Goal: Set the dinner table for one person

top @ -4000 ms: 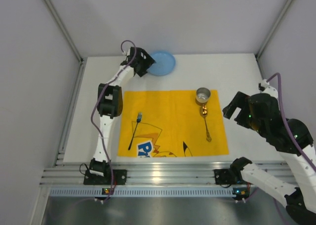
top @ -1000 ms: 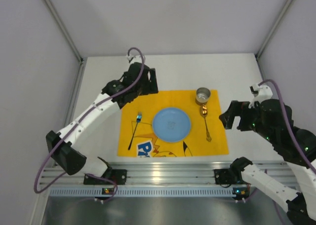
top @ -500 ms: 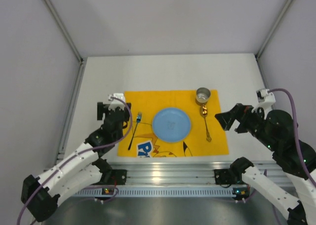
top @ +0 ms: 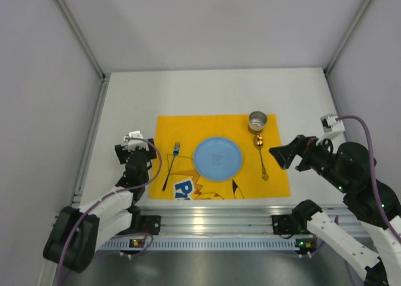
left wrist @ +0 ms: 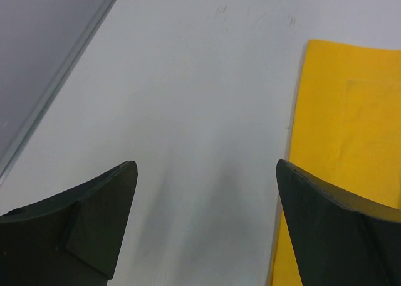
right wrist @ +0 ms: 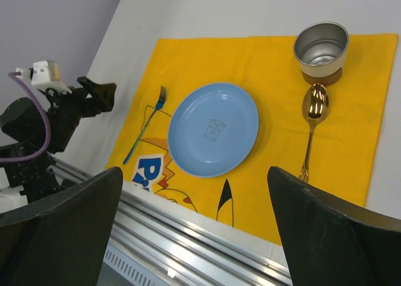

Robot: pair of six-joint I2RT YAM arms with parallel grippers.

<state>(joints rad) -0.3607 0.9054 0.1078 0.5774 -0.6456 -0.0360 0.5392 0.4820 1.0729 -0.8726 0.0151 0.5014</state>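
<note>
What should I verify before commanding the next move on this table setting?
1. Left tool open and holding nothing: ok. It hangs over bare dinner table, just left of the placemat.
2. Right tool open and holding nothing: ok.
3. Plate flat on the middle of the placemat: ok.
4. Fork on the placemat, left of the plate and apart from it: ok, though it lies slanted.
5. Spoon on the placemat, right of the plate: ok.
6. Cup upright beyond the spoon's bowl: ok. Whether it touches the spoon: cannot tell.
</note>
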